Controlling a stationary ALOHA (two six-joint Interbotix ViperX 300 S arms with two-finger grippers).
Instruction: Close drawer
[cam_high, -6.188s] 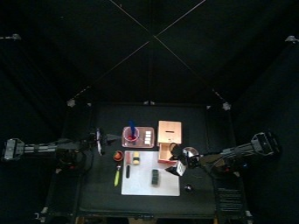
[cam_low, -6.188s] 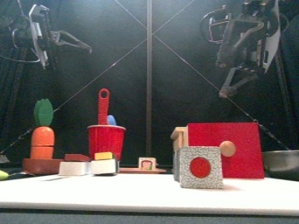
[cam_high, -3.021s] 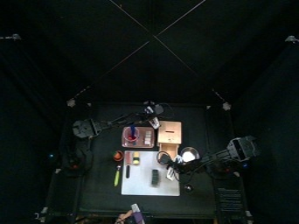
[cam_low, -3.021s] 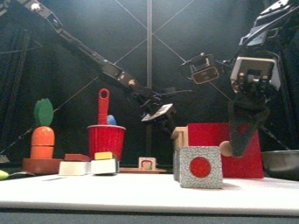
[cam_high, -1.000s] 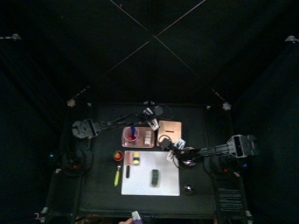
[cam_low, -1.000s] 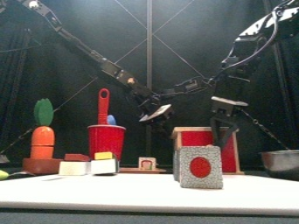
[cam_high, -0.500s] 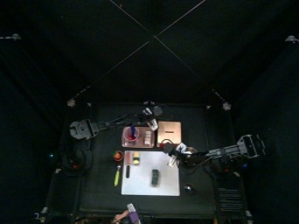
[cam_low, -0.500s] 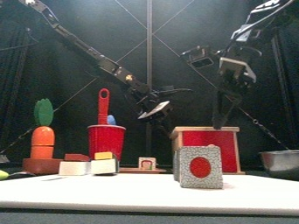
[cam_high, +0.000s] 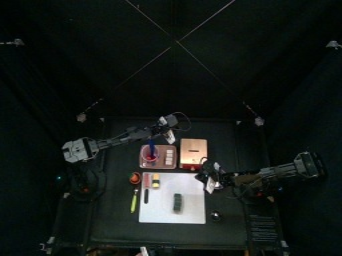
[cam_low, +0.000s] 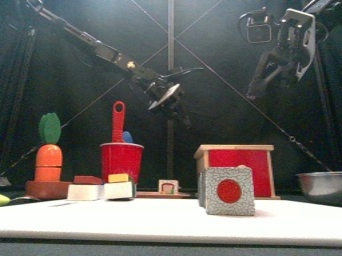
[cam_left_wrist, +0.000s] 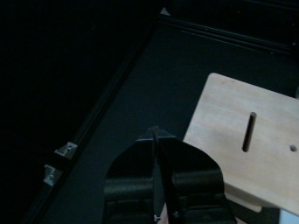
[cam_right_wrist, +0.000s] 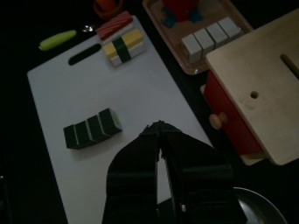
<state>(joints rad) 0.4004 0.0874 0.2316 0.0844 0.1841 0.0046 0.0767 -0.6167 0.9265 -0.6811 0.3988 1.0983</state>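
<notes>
the drawer (cam_low: 235, 172) sits pushed into its wooden box right of centre in the front view, behind a red-dotted toy sushi roll. both arms hang high above. the left gripper (cam_low: 166, 91) looks nearly together and empty, the right gripper (cam_right_wrist: 156, 138) pressed together on nothing.

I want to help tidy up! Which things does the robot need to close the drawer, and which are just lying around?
For the job:
- drawer
- wooden box it slides into

Just lying about:
- red cup
- toy carrot
- white sheet
- green blocks
- metal bowl
</notes>
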